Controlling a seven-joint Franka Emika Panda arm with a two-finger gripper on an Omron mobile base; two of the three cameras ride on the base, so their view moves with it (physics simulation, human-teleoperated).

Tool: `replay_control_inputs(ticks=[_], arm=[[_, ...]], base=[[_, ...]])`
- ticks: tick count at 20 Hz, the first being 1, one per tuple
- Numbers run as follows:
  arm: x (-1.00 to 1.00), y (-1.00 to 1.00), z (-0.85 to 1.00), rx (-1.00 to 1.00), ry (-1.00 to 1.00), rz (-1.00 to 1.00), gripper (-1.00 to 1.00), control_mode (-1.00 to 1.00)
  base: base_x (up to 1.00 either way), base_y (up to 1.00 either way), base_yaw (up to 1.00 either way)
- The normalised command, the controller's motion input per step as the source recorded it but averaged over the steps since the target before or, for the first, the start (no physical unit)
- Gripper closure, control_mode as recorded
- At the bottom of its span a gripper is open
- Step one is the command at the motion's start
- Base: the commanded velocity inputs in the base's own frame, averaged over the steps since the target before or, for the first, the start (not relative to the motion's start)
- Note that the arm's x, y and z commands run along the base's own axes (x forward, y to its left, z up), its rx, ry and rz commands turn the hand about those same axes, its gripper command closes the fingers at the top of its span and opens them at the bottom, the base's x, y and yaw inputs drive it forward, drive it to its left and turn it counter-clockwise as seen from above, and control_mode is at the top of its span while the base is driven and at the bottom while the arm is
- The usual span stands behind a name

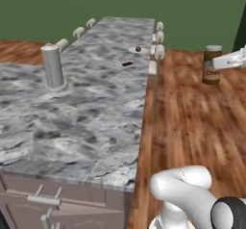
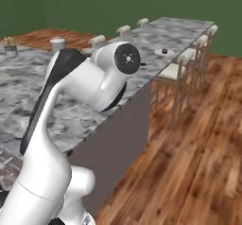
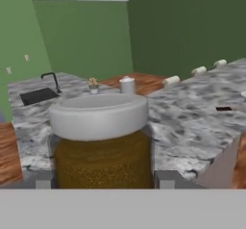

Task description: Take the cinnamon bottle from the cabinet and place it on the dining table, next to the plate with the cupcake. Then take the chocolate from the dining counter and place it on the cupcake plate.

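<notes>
I see long marble worktop (image 1: 86,108) stretching away, stools along both long edges. Tall grey cylinder (image 1: 52,66) stands near its left edge. Plate (image 1: 139,50) with cupcake (image 1: 138,49) sits toward far end by right edge; chocolate (image 1: 127,64) lies just nearer, apart from plate. Cinnamon bottle (image 1: 211,64) hangs upright over wooden floor, right of worktop, clamped between my fingers (image 3: 166,179), one each side of jar.

Veined marble dining table (image 1: 96,103), plank wood floor (image 1: 192,117), matt-lidded cinnamon bottle (image 3: 101,146)
</notes>
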Motion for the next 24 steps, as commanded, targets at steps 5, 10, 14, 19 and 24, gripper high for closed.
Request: replay_control_inputs(ticks=[5,10,14,19,24], arm=[[0.0,0.0,0.0,0.0,0.0,0.0,1.0,1.0],[0.0,0.0,0.0,0.0,0.0,0.0,1.0,1.0],[0.0,0.0,0.0,0.0,0.0,0.0,1.0,1.0],[0.0,0.0,0.0,0.0,0.0,0.0,1.0,1.0],[0.0,0.0,0.0,0.0,0.0,0.0,1.0,1.0]], base=[[0.19,-1.0,0.11],[0.7,-1.0,0.17],[0.88,-1.0,0.25],[0.87,-0.85,0.36],[0.78,-0.74,0.43]])
